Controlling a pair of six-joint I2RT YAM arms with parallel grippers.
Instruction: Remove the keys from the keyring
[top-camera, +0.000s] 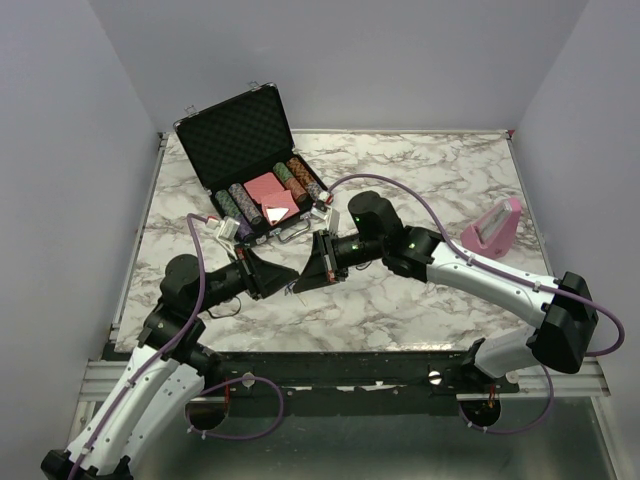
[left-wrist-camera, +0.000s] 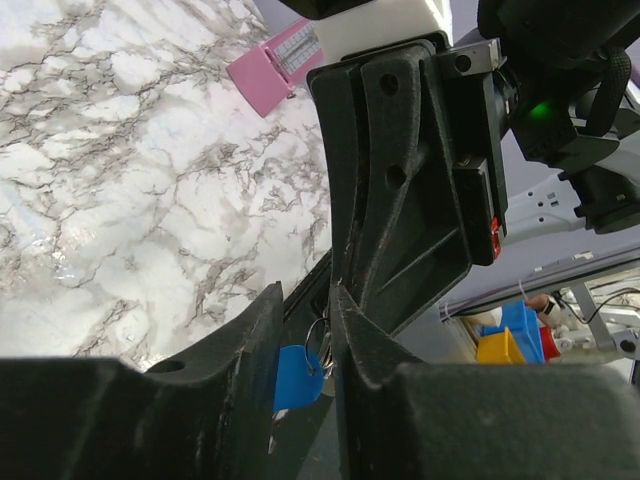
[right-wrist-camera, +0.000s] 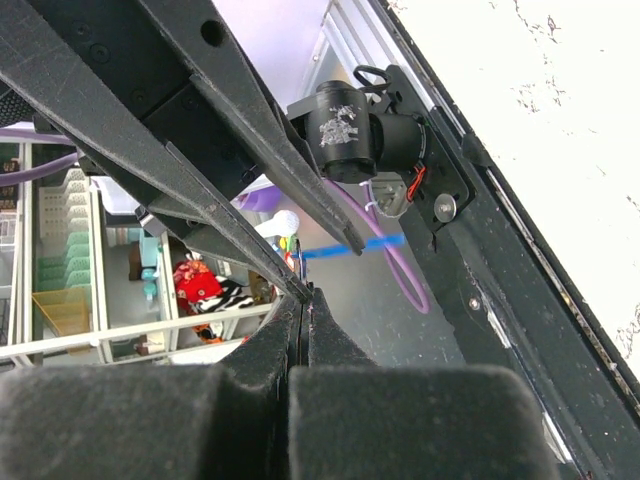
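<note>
Your two arms meet nose to nose just left of centre in the overhead view, over the white-and-grey marbled counter (top-camera: 430, 170). The left gripper (left-wrist-camera: 308, 300) stands at a narrow gap. The bunch of tiny silvery metal keys (left-wrist-camera: 318, 345), with its bright blue piece (left-wrist-camera: 293, 378), hangs in that gap, low centre in the left wrist view. Whether the fingers press on it you cannot tell. The right gripper (right-wrist-camera: 304, 296) is closed tight, fingers flat against each other, its tips right at the tips of the left one. What it pinches, if anything, is hidden. At the upper left of the overhead frame the black foam-lined case (top-camera: 235, 135) lies open on the counter, with rows of poker chips (top-camera: 238, 203) inside. A pink wedge-shaped object (top-camera: 492, 228) sits at the right, well apart from both grippers.
</note>
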